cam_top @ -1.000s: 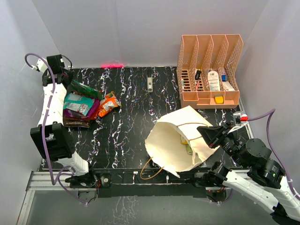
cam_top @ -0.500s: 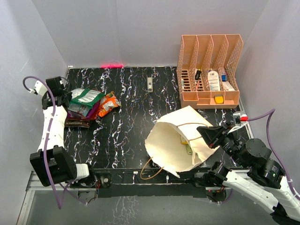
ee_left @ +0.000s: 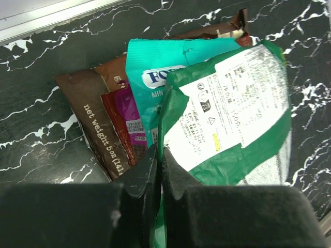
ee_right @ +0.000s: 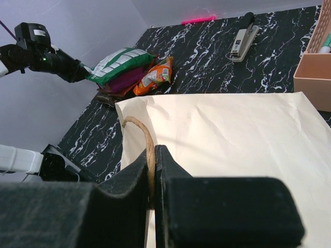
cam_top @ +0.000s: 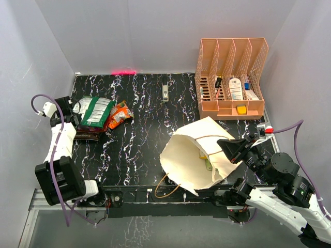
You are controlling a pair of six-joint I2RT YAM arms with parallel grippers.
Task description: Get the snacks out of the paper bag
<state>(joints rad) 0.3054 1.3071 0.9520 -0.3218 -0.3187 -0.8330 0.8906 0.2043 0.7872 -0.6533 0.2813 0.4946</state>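
The paper bag (cam_top: 189,155) lies tilted at the near right with its mouth facing left and toward the near edge. My right gripper (cam_top: 228,148) is shut on its brown cord handle (ee_right: 144,132), with the bag's cream side (ee_right: 232,134) beyond it. A yellowish-green packet (cam_top: 207,164) shows inside the mouth. At the far left, my left gripper (cam_top: 73,110) is shut on the edge of a green-and-white packet (ee_left: 232,108), held over a pile of snacks: a teal packet (ee_left: 150,72), a brown one (ee_left: 90,116) and a magenta one (ee_left: 128,116). An orange packet (cam_top: 120,114) lies beside the pile.
A peach mesh file organiser (cam_top: 231,82) with small bottles stands at the back right. A stapler (cam_top: 165,93) lies at the back centre. The bag's second cord handle (cam_top: 165,189) loops onto the table's near edge. The left wall is close behind my left arm.
My left gripper has come nearer along the left edge, bringing the green packet over the snack pile. The right arm and the bag have not moved.
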